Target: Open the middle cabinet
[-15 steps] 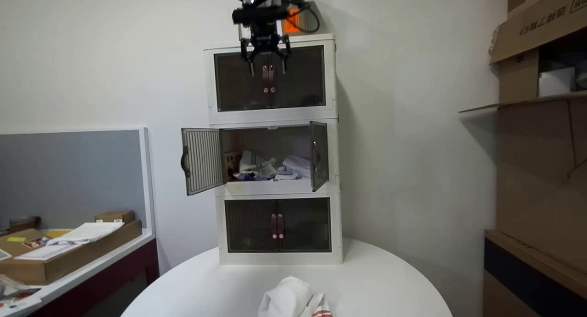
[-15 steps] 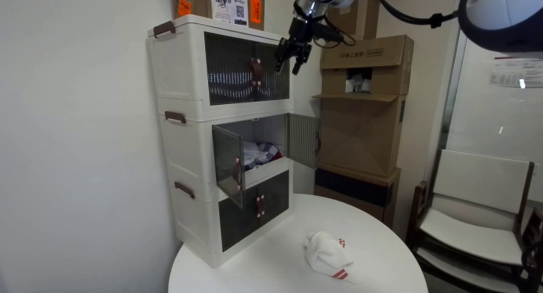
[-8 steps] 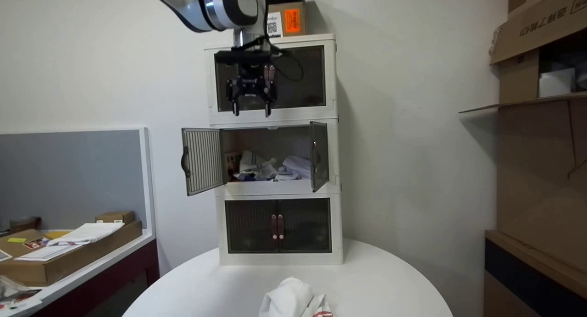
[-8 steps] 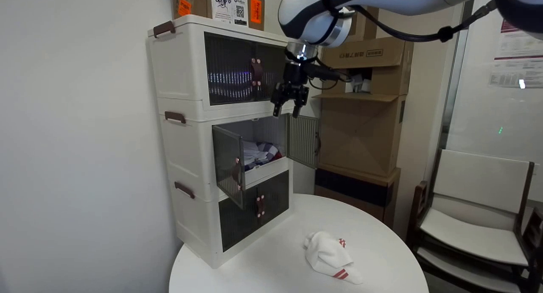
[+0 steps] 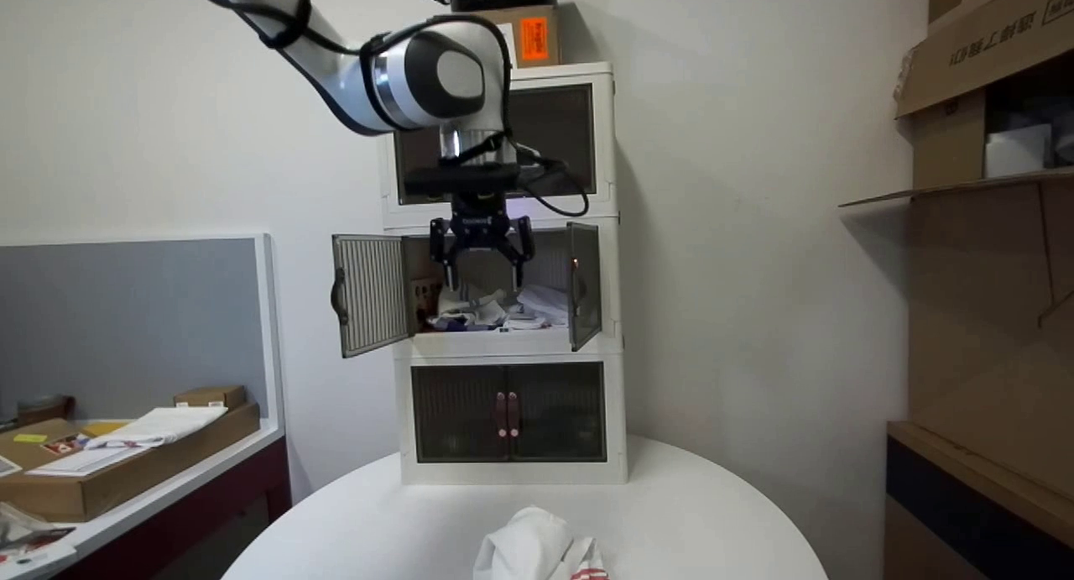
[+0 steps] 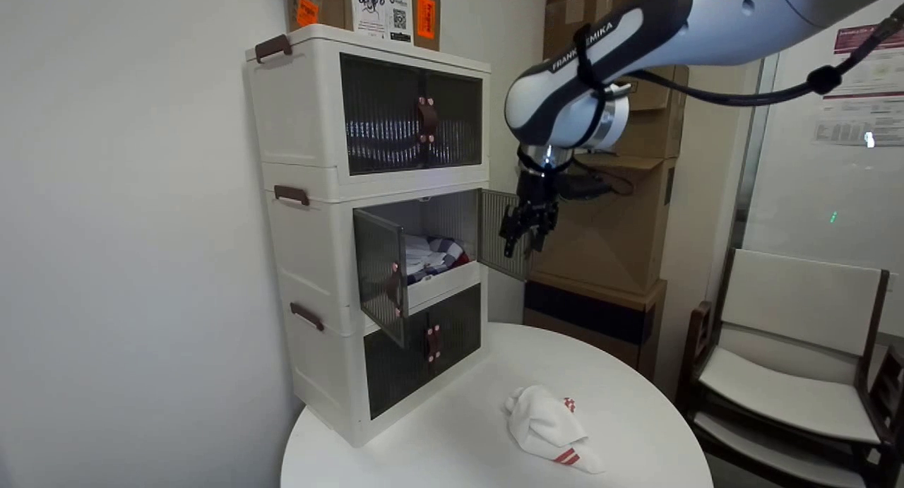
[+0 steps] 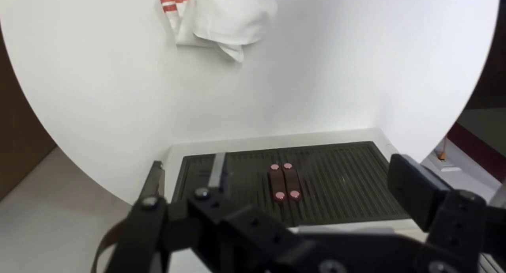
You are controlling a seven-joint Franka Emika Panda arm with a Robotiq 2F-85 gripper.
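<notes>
The middle cabinet (image 5: 503,342) is a white-framed box between two like units, and it also shows in an exterior view (image 6: 314,251). Both tinted doors stand swung outward, one door (image 5: 372,295) and the opposite door (image 5: 586,286). Whitish cloths (image 5: 541,303) lie inside, with a checked cloth (image 6: 443,253). My gripper (image 5: 484,279) is open and empty, pointing down in front of the opening. In an exterior view, my gripper (image 6: 524,248) hangs apart from the cabinet and overlaps one door. In the wrist view, my gripper's fingers (image 7: 312,180) are wide apart.
The upper cabinet (image 6: 413,114) and lower cabinet (image 5: 509,412) are closed; the lower cabinet's handles (image 7: 284,182) show in the wrist view. A white cloth with red stripes (image 6: 547,424) lies on the round white table (image 6: 635,417). Cardboard boxes (image 6: 600,227) and a chair (image 6: 791,375) stand beyond.
My gripper has come down from the upper cabinet's level to the middle cabinet's opening. Lately it has also shifted away from the cabinet fronts. Doors and cloths have not moved.
</notes>
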